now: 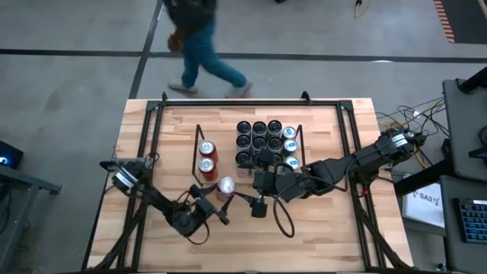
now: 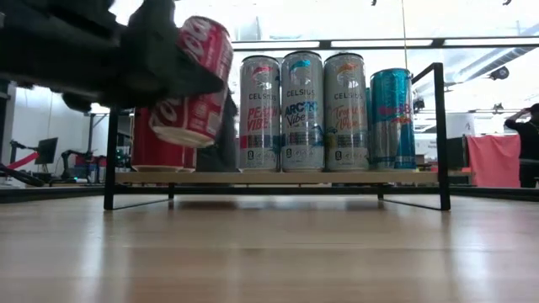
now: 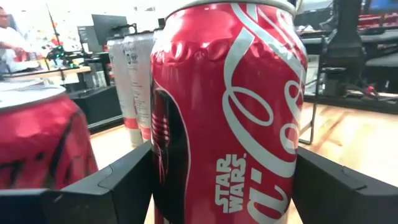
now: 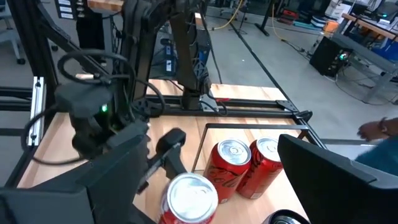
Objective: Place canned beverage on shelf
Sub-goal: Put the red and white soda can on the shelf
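Red can (image 3: 230, 118) (tilted) sits clamped between left hand (image 1: 214, 205) fingers, beside shelf (image 2: 278, 178).

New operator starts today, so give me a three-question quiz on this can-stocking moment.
1. True or false: the left gripper holds a red can.
2. How many red cans already stand on the shelf? A) none B) two C) five
3. The right gripper is ____.

Key: 1 true; 2 B; 3 open
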### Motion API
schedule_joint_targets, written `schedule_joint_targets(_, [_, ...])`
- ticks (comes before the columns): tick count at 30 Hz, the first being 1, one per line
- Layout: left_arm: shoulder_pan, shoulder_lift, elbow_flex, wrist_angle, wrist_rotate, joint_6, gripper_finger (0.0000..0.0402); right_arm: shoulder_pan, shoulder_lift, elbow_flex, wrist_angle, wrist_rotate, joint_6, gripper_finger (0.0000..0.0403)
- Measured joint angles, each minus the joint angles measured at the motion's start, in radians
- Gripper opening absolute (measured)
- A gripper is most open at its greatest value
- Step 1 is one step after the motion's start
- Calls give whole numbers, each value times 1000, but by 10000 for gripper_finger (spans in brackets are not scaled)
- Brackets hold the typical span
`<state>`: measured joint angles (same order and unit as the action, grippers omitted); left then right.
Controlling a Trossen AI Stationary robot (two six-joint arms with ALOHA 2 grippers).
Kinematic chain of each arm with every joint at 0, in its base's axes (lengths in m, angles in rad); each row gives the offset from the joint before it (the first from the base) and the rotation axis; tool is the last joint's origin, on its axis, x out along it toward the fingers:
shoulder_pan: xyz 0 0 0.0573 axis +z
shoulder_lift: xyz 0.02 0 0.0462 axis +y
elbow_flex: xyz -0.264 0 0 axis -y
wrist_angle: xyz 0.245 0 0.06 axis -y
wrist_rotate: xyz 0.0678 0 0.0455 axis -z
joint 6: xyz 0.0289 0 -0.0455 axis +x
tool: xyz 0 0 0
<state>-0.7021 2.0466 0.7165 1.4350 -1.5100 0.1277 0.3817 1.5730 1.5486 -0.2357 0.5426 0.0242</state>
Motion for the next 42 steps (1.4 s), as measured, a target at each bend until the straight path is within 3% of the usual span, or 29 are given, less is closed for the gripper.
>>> schedule_joint_targets(24, [120,35,8,0,-29,-74,287,0,0,0,-20,6,0,353])
schedule_joint_targets(34, [109,34,13,-4,-29,-77,287,0,0,0,-59,5,-24,353])
schedule_joint_targets(42, [47,34,109,-1,-27,86,287,-14,23,0,-100,-48,-26,354])
